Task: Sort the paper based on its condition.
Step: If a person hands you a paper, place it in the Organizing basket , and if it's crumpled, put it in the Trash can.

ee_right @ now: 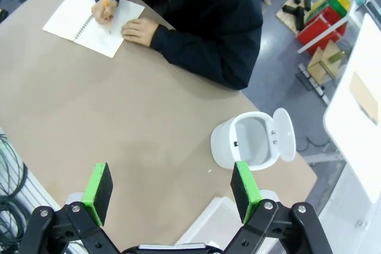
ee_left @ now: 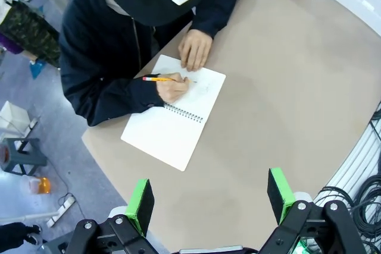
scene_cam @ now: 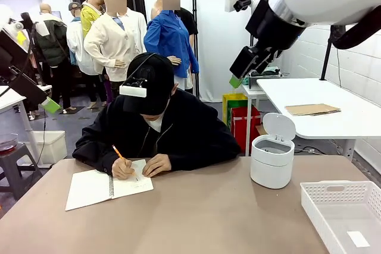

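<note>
Broadly, we have a wide bare stretch of tan table [scene_cam: 208, 218] on our side. The open spiral notebook [scene_cam: 89, 187] lies near its far left edge, and the lidded bin [scene_cam: 271, 165] and white basket [scene_cam: 339, 190] sit to the right. The paper [ee_left: 208, 90] we can see is the bound page under the person's hands, pencil [ee_left: 156, 78] on it. Left gripper [ee_left: 210, 193] and right gripper [ee_right: 171, 184] hang high above the table, jaws spread wide, holding nothing. The picture's corner cuts off the basket, and the writing is too faint to read.
</note>
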Tool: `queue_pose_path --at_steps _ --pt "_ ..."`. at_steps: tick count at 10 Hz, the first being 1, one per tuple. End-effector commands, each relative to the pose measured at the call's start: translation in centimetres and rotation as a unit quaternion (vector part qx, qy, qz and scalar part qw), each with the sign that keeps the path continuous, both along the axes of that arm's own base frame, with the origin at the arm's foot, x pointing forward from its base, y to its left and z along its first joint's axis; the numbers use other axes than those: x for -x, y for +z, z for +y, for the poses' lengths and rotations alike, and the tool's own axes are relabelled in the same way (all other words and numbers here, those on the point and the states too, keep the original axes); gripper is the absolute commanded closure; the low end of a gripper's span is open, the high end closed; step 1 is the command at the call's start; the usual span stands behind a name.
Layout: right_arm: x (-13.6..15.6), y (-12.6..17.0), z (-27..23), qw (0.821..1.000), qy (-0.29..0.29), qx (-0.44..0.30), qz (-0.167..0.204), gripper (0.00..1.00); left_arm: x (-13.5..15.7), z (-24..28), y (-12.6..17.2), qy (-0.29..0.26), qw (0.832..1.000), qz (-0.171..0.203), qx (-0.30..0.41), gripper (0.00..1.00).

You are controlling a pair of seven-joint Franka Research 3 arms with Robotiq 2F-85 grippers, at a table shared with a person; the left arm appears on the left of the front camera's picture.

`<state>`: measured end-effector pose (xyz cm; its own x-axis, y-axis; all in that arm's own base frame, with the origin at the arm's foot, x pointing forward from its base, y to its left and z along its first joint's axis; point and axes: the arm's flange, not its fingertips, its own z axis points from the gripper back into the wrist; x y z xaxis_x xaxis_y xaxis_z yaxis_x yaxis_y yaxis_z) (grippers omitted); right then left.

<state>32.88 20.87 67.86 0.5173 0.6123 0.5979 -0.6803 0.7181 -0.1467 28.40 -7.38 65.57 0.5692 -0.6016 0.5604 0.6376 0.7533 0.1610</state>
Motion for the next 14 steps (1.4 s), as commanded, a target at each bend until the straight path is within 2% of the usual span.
queue_pose_path --at_steps 1,5,6,7,14 --pt "-0.2 -0.1 -0.9 1.0 -0.003 -0.001 -0.002 0.0 0.6 0.7 0.0 0.016 1.0 -0.022 -0.012 0.0" --pt "-0.6 -0.6 -3.2 0.999 -0.026 -0.042 -0.013 0.0 1.0 1.2 0.4 0.034 0.999 -0.038 -0.003 0.0" --pt "-0.5 -0.9 -3.2 0.998 -0.024 -0.048 -0.041 0.0 0.9 1.1 0.2 0.052 0.997 -0.05 -0.013 0.0" --pt "-0.5 0.6 -2.7 0.999 -0.027 -0.022 -0.005 0.0 1.1 1.2 1.1 0.018 0.999 -0.029 -0.001 0.0" --pt "-0.5 0.6 -2.7 0.999 -0.027 -0.022 -0.005 0.0 1.1 1.2 1.1 0.018 0.999 -0.029 -0.001 0.0"
